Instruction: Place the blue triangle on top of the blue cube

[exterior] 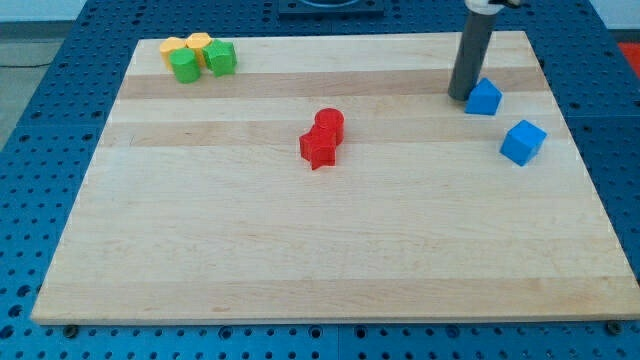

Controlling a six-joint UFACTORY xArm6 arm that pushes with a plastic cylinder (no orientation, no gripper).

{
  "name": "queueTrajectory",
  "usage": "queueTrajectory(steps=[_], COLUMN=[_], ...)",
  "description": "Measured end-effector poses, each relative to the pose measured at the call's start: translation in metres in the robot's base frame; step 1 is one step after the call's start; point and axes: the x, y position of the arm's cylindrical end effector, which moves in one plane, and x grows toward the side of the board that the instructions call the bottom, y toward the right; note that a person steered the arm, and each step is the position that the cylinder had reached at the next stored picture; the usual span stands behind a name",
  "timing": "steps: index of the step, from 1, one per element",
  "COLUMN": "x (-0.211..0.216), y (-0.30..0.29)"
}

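Note:
The blue triangle lies near the view's top right on the wooden board. The blue cube sits a little below and to the right of it, apart from it. My tip stands on the board right against the triangle's left side. The dark rod rises from there out of the view's top.
A red cylinder and a red star-shaped block touch near the board's middle. Two yellow blocks and two green blocks cluster at the top left. Blue pegboard surrounds the board.

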Motion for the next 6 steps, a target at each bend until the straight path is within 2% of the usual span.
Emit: queueTrajectory(steps=[1, 3, 6], x=[-0.015, -0.010, 0.002], y=[0.008, 0.034, 0.004])
